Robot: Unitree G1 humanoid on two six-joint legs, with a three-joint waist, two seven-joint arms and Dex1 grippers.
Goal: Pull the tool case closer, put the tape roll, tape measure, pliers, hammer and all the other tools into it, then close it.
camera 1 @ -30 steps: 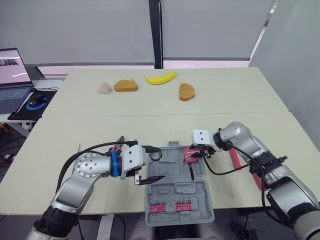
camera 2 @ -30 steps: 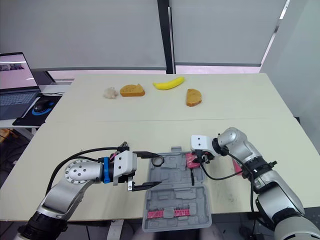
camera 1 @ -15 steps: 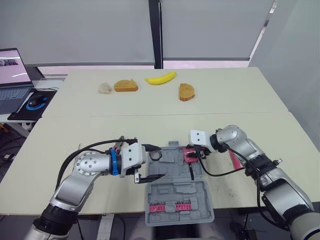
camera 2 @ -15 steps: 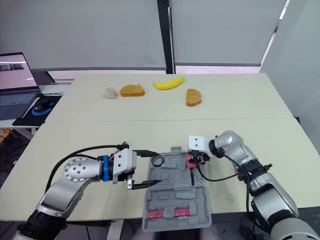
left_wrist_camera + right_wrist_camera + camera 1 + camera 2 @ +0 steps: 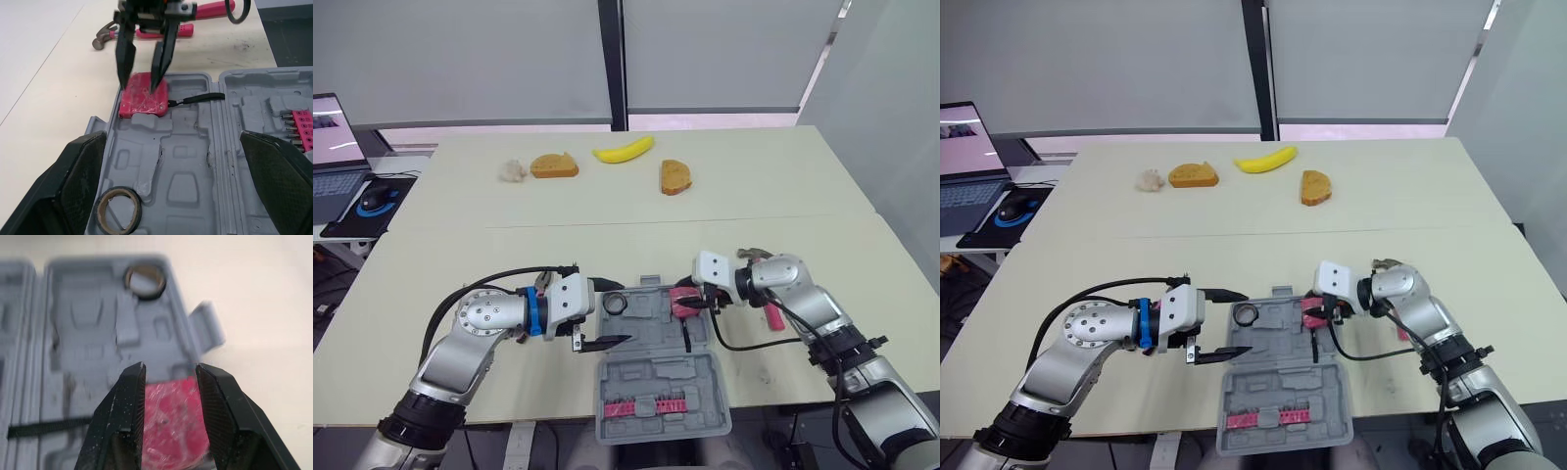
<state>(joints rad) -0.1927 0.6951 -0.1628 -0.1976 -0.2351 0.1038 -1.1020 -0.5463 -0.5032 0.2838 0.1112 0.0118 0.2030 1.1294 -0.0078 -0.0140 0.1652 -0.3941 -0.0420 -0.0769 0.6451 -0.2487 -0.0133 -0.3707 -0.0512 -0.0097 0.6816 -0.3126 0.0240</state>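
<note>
While the open grey plastic tool case [image 5: 656, 372] sits at the near edge of the pale table [image 5: 607, 211], the right claw [image 5: 140, 87] is down over the flat pink tape measure [image 5: 144, 105], which lies in the far right pocket of the case's far half. Its fingers are partly closed, tips aimed straight at the pink top face; whether they touch it, can't tell. The tape measure's thin black wrist strap [image 5: 688, 338] trails toward the near side across the grey moulding. Over on the left, the left claw [image 5: 619, 313] is spread wide with nothing in it, one finger just off the case's far left corner, the other over its left rim. Right between them, the black tape roll [image 5: 614, 304] lies flat in the far left pocket. A row of pink screwdriver bits [image 5: 656, 404] sits in the near half. Out on the table just right of the case, the pink-handled hammer [image 5: 773, 315] lies beside the right arm, metal head at the far end
</note>
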